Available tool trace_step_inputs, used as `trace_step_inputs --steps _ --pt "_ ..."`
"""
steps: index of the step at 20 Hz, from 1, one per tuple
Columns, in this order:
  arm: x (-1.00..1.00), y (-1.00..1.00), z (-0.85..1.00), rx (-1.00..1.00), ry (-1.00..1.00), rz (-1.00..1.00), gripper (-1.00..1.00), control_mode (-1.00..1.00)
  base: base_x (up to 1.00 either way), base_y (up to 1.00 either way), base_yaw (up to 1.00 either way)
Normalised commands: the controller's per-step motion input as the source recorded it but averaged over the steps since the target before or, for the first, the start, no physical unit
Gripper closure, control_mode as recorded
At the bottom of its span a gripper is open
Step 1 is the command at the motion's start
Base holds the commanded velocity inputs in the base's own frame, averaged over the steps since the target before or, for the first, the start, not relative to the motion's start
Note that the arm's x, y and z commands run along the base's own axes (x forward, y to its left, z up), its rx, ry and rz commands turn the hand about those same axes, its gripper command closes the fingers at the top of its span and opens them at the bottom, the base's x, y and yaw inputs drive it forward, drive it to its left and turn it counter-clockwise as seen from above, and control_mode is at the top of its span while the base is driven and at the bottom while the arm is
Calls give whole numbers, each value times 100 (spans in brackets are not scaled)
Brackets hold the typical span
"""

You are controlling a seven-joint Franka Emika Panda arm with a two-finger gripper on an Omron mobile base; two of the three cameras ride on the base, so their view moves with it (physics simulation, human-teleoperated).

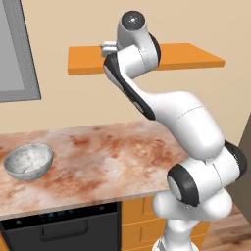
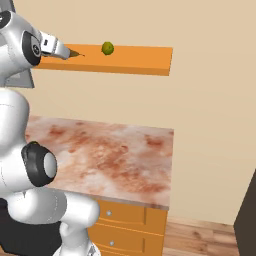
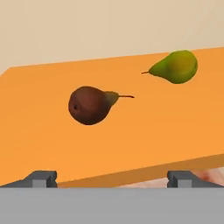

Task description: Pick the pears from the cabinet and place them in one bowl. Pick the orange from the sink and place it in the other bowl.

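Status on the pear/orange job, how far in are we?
Nothing placed yet: the speckled bowl on the counter is empty, and both the brown pear and the green pear lie on the orange cabinet shelf. In hand: the end effector, open and empty, faces the brown pear from the shelf's edge. Left: both pears, then the orange.

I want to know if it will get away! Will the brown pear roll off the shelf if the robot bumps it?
It might. The brown pear lies on its side on the flat orange shelf, which shows no raised edge. Its round belly would probably roll, curving around its thin stem end. It looks firm, so the open fingers could likely squeeze it without squashing it.
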Motion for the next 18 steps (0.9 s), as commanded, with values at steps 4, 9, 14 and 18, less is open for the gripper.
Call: trace_step_inputs --steps 4,9,14,18 --pt "33 11 0 -9 -1 0 -100 -100 0 0 0" --pt "31 7 0 -8 0 0 -100 -100 0 0 0" --pt "32 3 1 -1 0 -2 -100 -100 0 0 0" --pt "30 2 3 0 0 -3 -100 -100 0 0 0"
